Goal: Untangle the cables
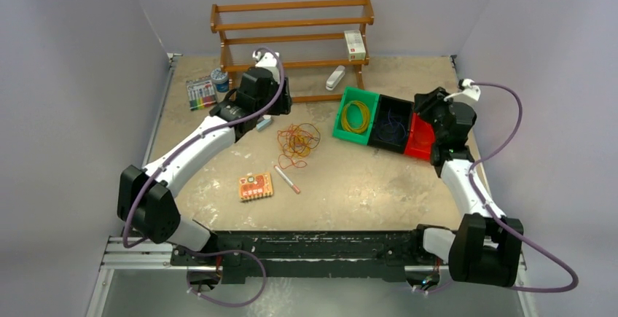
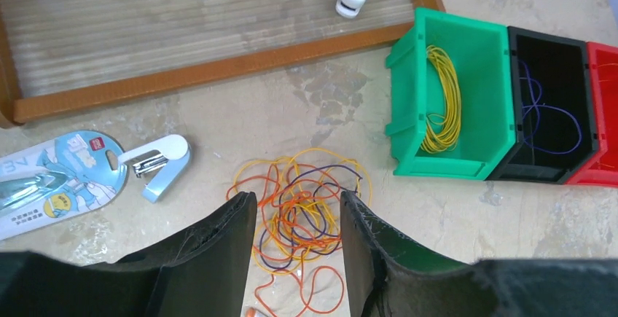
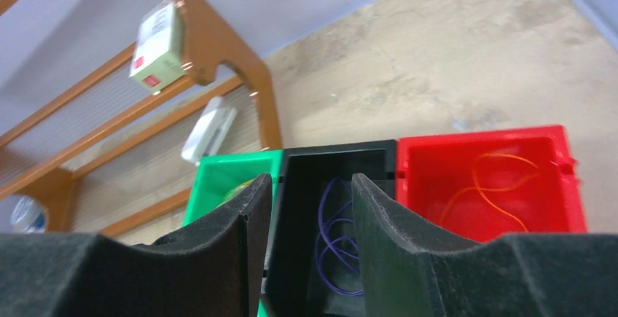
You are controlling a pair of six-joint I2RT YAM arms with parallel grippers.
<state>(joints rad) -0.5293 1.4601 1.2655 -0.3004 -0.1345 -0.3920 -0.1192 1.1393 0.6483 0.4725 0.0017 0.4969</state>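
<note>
Partly done: yellow loops (image 2: 444, 98) sit in the green bin (image 2: 408, 55), blue strands (image 2: 539, 113) in the black bin (image 2: 554, 40), and an orange strand (image 3: 477, 178) in the red bin (image 3: 481, 142). A tangle of cables (image 1: 297, 141) lies on the tabletop (image 1: 364, 186) below the left end effector (image 2: 298, 204), whose jaws are parted and empty. The right end effector (image 3: 310, 186) hangs over the black bin, jaws apart and apparently empty.

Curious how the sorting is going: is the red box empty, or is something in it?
Not empty. In the right wrist view the red box has a thin orange cable lying loose on its floor.
</note>
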